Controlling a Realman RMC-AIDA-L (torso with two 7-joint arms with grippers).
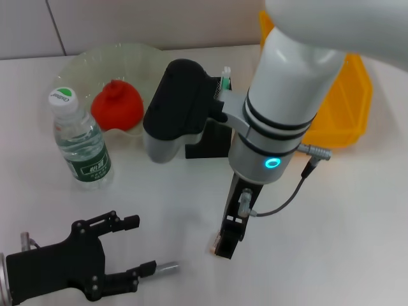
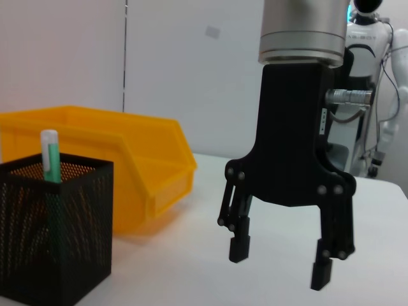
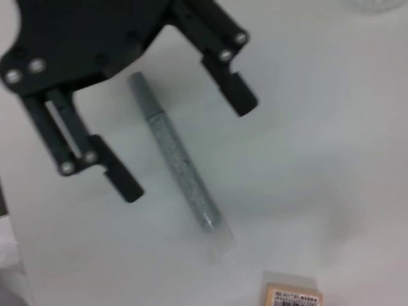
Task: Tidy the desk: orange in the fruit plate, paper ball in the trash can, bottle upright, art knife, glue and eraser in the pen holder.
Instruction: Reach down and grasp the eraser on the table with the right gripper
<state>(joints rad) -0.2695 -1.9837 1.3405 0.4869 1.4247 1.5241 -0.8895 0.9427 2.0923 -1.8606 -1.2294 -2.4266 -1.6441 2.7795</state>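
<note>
My left gripper (image 1: 137,245) (image 3: 188,146) is open near the table's front left. The grey art knife (image 3: 175,153) (image 1: 167,268) lies on the table between its fingers. My right gripper (image 1: 228,245) (image 2: 280,261) hangs open, pointing down, just above the table. The tan eraser (image 1: 215,244) (image 3: 293,296) lies right beside it. The orange (image 1: 116,105) rests in the fruit plate (image 1: 83,67). The bottle (image 1: 80,140) stands upright. A green glue stick (image 2: 50,156) stands in the pen holder (image 2: 54,233) (image 1: 207,145), next to the trash can (image 1: 341,108). The paper ball is out of view.
My right arm's wrist and forearm (image 1: 280,108) reach over the middle of the table and hide most of the pen holder in the head view. A white humanoid robot (image 2: 376,83) stands far off beyond the table.
</note>
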